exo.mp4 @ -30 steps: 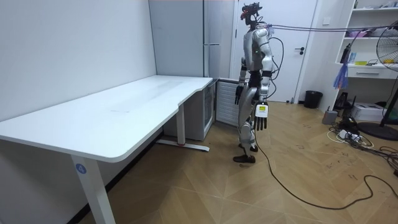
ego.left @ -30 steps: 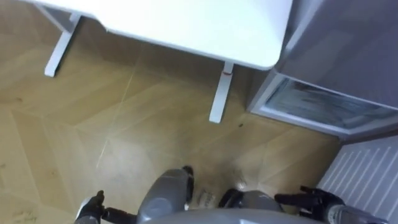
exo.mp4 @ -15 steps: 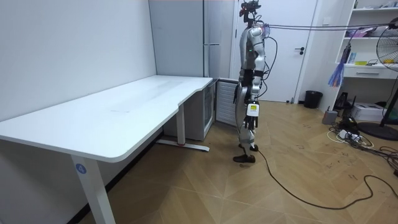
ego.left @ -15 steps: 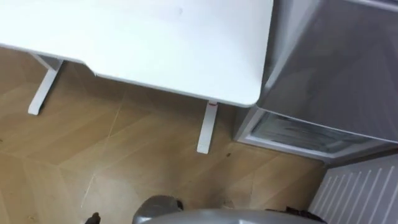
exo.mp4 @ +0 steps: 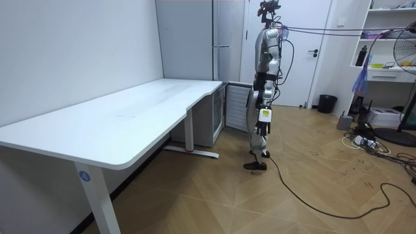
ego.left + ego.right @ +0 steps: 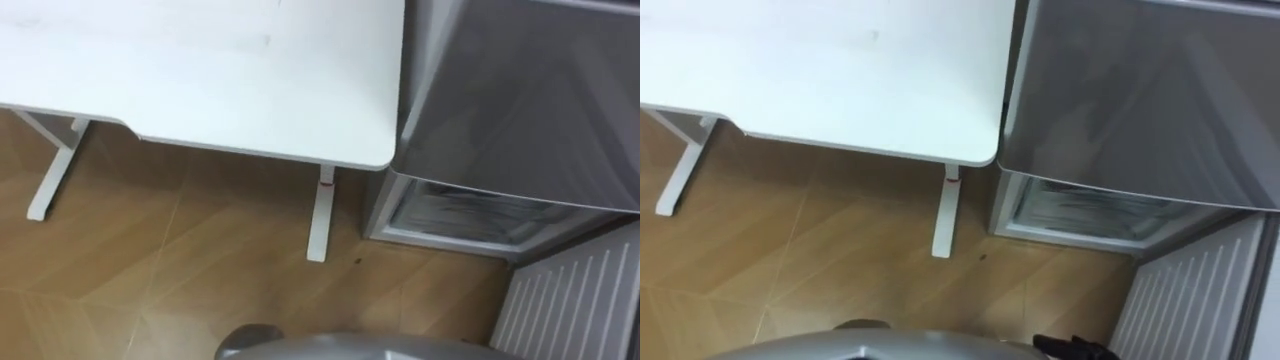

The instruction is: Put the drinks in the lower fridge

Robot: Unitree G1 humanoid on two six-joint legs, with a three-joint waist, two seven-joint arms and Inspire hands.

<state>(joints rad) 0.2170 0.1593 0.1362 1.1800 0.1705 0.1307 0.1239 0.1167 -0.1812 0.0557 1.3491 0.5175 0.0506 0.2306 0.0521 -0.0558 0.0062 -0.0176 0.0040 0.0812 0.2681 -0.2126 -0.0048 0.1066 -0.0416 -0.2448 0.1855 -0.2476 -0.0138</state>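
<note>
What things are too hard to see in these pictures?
Grey fridge's open lower compartment: eye views, blurred and partly under the grey upper door; drinks cannot be told.
Left hand: room view, too small to tell whether it holds anything.
White desk: eye views, cut off by the top edge.

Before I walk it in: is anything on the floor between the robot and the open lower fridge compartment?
Nothing visible does. Bare wooden floor runs up to the open lower compartment; its door stands open on the robot's right, and the desk leg stands left of the opening.
</note>
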